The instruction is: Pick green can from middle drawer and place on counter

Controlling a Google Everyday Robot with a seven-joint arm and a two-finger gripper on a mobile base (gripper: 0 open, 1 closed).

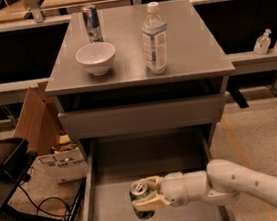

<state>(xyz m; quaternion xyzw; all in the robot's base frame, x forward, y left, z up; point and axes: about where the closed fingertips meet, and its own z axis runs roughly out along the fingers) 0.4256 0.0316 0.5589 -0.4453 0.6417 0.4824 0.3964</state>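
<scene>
We see the gripper [146, 199] clasping the green can [140, 203] between its jaws, lifted well off the middle drawer's floor. That side hold suits lifting it to the counter [190, 40], well above the jaws.

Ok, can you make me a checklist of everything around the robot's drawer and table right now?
Surface: grey counter, with the middle drawer pulled open below it.
Job's things: green can lifted off the drawer's floor, silver top up, not yet on the counter.
Clutter: white bowl, water bottle and silver-and-blue can, all standing on the counter.
Grippers: gripper raised above the drawer's floor, closed around the green can from the right.
Cables: black cable on the floor, left.
Surroundings: cardboard box left of the drawer; small bottles on a shelf, right.
</scene>
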